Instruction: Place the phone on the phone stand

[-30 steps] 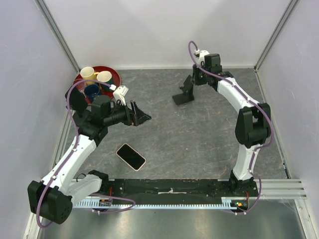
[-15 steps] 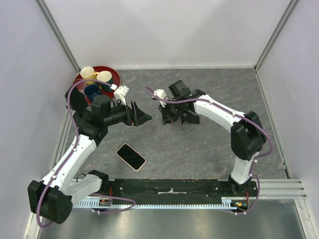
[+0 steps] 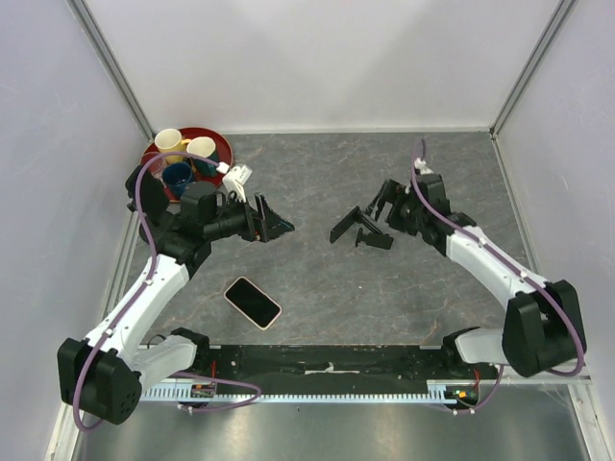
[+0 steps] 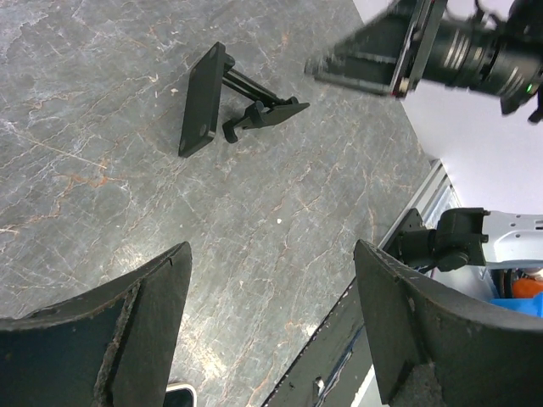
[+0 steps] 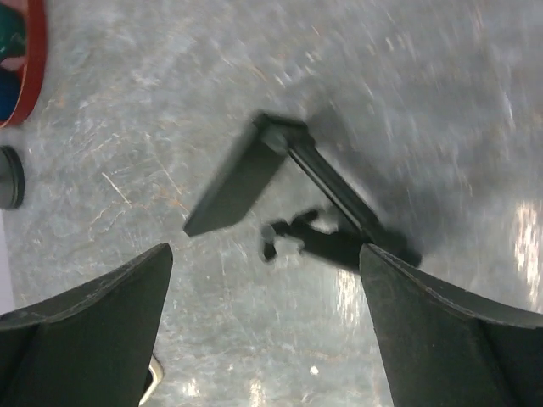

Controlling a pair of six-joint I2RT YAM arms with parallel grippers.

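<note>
Top external, one phone (image 3: 253,302), one phone stand (image 3: 357,230), left hand (image 3: 277,223) spread, right hand (image 3: 379,203) spread

Grey marbled tabletop (image 3: 317,279), plain white walls (image 3: 317,58), aluminium corner posts (image 3: 108,58)

White links (image 3: 146,293), black joints (image 3: 543,327), purple cables (image 3: 140,192)

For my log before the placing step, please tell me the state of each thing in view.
Phone: lying flat, not held.
Stand: lying on its side, empty, not held.
Left end effector: open, empty.
Right end effector: open, empty, beside the stand.
Cups: upright on the red tray.
</note>
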